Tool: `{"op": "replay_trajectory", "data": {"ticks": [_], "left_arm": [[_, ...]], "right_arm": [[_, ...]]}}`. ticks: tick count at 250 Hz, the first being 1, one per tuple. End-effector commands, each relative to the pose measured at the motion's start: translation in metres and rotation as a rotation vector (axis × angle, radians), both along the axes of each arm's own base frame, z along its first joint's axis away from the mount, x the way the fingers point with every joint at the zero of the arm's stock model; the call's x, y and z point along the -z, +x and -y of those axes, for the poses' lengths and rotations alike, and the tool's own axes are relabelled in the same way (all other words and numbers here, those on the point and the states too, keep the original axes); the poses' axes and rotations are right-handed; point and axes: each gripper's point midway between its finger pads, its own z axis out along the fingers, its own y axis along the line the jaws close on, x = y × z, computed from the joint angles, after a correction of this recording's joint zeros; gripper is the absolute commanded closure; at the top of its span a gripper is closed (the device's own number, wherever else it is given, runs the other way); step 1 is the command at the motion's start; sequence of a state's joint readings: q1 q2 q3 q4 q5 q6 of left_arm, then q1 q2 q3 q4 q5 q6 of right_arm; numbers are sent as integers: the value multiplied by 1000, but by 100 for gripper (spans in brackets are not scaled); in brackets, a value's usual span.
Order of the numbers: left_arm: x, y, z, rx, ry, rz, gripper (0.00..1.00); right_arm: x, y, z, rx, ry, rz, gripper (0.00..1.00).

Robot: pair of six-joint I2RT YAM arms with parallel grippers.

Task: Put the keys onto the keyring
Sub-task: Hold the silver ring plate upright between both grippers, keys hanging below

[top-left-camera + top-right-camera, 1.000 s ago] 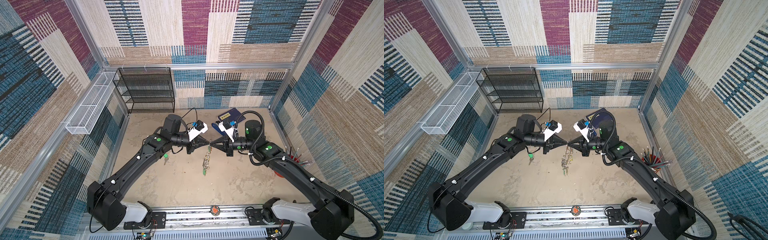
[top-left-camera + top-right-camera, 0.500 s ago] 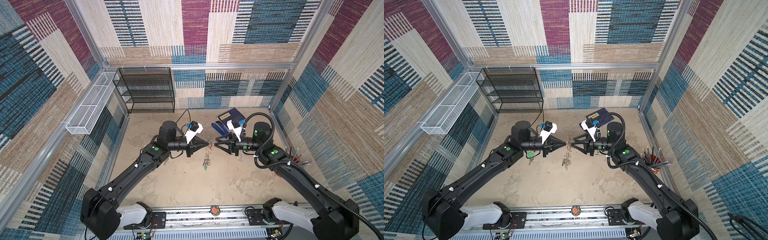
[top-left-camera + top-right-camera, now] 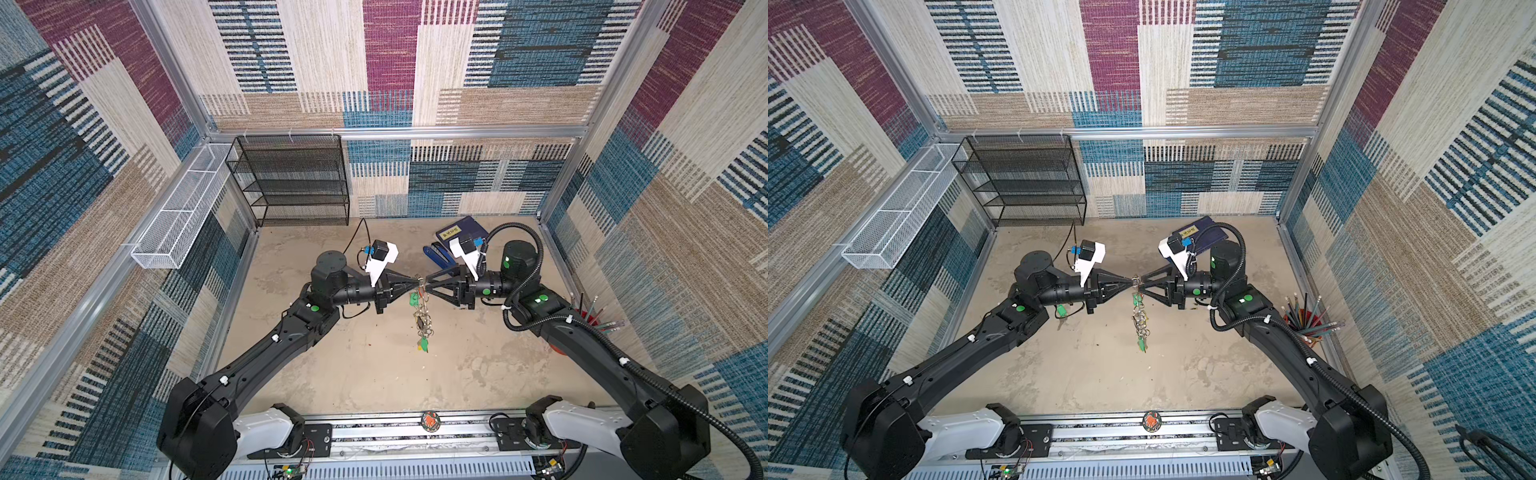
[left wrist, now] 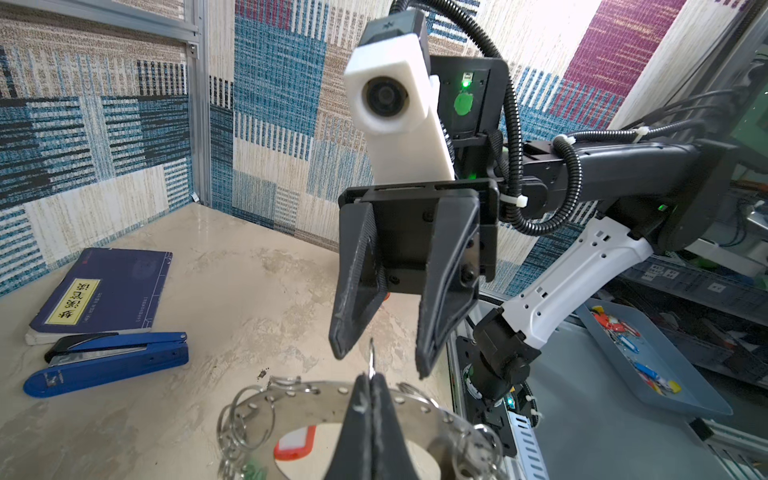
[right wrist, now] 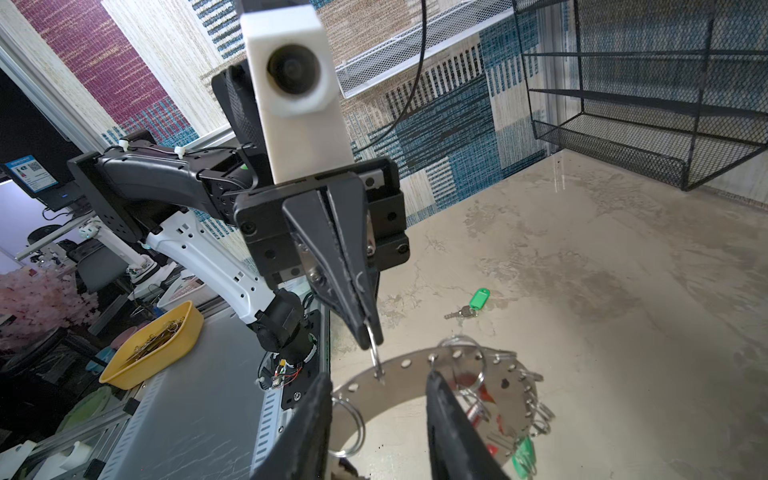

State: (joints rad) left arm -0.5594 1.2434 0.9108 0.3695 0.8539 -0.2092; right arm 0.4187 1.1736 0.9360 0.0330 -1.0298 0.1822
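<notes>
The keyring hangs in the air over mid table, clear of the table. In both top views it dangles edge-on below the two gripper tips, green tag at its low end. L gripper is clenched on one small split ring at the disc's rim, so the whole disc hangs off that ring. R gripper faces it tip to tip, jaws apart, one each side of that ring, touching nothing as far as I can tell.

Handling, my guess: the disc is stiff smooth metal, prob. heavy for its size, so it'll swing & twist about the pinched ring while loose rings & tags flop. Split rings are thin, springy, slippery, and a key needs the coil end pried open. R should pinch a ring across its wire close to the rim, or steady the disc's edge btw. holes. Not by the tags, which are plastic & would likely pivot.

The green-tagged key lies flat on the table left of the middle, under L arm's wrist, well apart from the keyring. It's small & light, so take it by the tag. No black-tagged key seen.

Around: navy book w/ blue stapler just beside it, near the back right corner. Black mesh shelf sits at the back left corner, pencil cup at the right edge. None of these blocks the way, but L arm itself hangs over the key.
</notes>
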Motion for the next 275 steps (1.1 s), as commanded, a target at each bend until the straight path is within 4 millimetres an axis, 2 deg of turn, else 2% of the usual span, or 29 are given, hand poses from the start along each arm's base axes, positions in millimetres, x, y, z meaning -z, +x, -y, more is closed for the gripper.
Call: {"op": "replay_trajectory", "data": {"ticks": [1,80,100,275], "left_arm": [[-18,-4,1,24,-77,40,100],[-9,-4,4,51,-96,-3,100],[-17,-5,3,52,-123,22,100],[-12,-6,4,75,-142,3,100]], "right_arm": [[-9,-2,-2,-21,23,34,62],[-12,-1,-4,-23,32,42,70],[-11,-1,-4,-21,31,41,71],[-12,-4,-6,-39,47,47,88]]}}
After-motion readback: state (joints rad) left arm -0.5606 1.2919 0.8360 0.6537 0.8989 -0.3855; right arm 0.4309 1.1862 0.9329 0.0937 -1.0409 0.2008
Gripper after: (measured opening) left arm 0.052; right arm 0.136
